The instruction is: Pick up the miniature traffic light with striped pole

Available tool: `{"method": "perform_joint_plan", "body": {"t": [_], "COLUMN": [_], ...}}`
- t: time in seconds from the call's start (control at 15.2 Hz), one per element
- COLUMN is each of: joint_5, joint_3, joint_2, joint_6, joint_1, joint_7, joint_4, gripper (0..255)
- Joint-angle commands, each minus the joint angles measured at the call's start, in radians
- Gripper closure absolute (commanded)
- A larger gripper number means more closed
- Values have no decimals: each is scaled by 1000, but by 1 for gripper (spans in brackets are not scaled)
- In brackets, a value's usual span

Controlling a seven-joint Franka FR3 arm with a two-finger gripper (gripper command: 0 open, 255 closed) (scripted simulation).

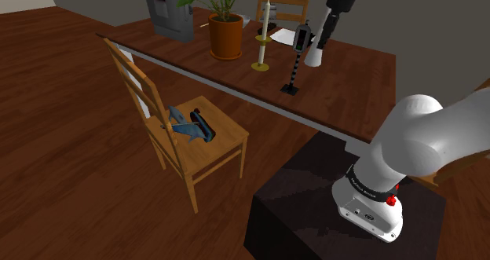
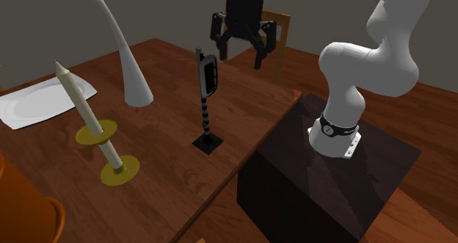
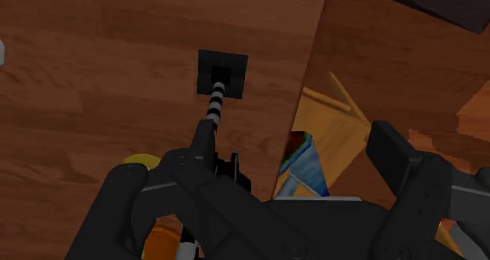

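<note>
- The miniature traffic light (image 2: 205, 95) stands upright on the brown wooden tabletop (image 2: 169, 183). It has a dark head, a black-and-white striped pole and a flat black square base, and the base sits near the tabletop's edge on the stand's side.
- The gripper (image 2: 240, 54) hangs above the light's head, and in the second exterior view it appears a little behind it. The jaws are spread wide, grasp nothing, and neither finger touches the light.
- In the wrist view the striped pole runs from the base up toward the hand. The head lies between the fingers, nearer one of them.
- A tall white vase (image 2: 132, 73) with a flared foot stands near the light, on the second exterior view's left. In the shoulder view it sits just beside the light's head and the gripper.
- A white candle (image 2: 81, 106) in a yellow holder with two discs stands upright, further to that view's left and well apart from the light's base.
- A white plate (image 2: 40, 102) lies behind the candle.
- An orange pot (image 1: 225, 35) holding a green plant and a grey box (image 1: 167, 11) stand further along the tabletop.
- A wooden chair (image 1: 212, 140) beside the tabletop carries a blue object (image 1: 191, 127). A second chair (image 2: 277, 27) stands behind the gripper.
- The dark stand (image 2: 330, 190) abuts the tabletop's edge.
</note>
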Motion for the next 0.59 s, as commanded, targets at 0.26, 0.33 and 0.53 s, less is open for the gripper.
{"method": "perform_joint_plan", "body": {"t": [0.26, 0.33, 0.53], "joint_5": [53, 51, 46], "joint_3": [-184, -187, -196], "joint_2": [120, 120, 120], "joint_6": [126, 139, 178], "joint_1": [118, 117, 114], "joint_7": [-298, -299, -303], "joint_4": [127, 113, 75], "gripper": [0, 0, 0]}}
